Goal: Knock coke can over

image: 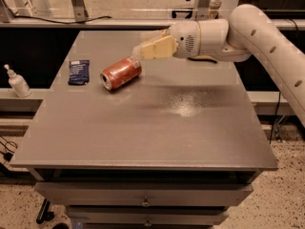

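Table (167, 142): coke can (121, 73), jaws perhaps beside

The hand (143, 50) is a pale cream-yellow wedge above the far part of the bench (143, 132); directly behind it sits a rounded white wrist housing (202, 38) with a patch of tiny holes; beyond that, a thick off-white tubular arm (267, 42) dotted with small dark recesses.
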You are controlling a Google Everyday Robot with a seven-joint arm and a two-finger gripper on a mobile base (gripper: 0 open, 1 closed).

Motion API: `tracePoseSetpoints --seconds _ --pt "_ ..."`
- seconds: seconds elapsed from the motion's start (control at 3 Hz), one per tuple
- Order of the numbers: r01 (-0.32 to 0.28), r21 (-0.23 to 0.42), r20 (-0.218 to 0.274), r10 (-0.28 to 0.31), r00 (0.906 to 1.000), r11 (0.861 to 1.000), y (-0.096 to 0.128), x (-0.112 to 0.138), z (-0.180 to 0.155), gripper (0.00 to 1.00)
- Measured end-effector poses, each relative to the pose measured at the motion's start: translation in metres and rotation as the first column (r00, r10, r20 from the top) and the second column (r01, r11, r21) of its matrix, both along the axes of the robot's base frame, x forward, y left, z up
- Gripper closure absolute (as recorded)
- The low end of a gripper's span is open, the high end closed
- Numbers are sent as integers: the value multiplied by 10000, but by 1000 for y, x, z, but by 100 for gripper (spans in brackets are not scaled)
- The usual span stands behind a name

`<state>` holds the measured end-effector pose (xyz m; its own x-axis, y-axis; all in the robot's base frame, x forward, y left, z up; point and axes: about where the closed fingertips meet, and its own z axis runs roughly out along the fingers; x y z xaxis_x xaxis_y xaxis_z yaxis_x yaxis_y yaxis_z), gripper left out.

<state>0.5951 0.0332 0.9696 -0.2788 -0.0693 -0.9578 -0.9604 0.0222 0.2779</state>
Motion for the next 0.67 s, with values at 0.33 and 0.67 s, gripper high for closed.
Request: tracePoseSetpoints --seconds 0.33,0.67 --pt "435 -2 288 -435 9986 9991 -25 11 -8 0" --pt "931 -14 1090 -924 9897 9957 -69 27 -15 0"
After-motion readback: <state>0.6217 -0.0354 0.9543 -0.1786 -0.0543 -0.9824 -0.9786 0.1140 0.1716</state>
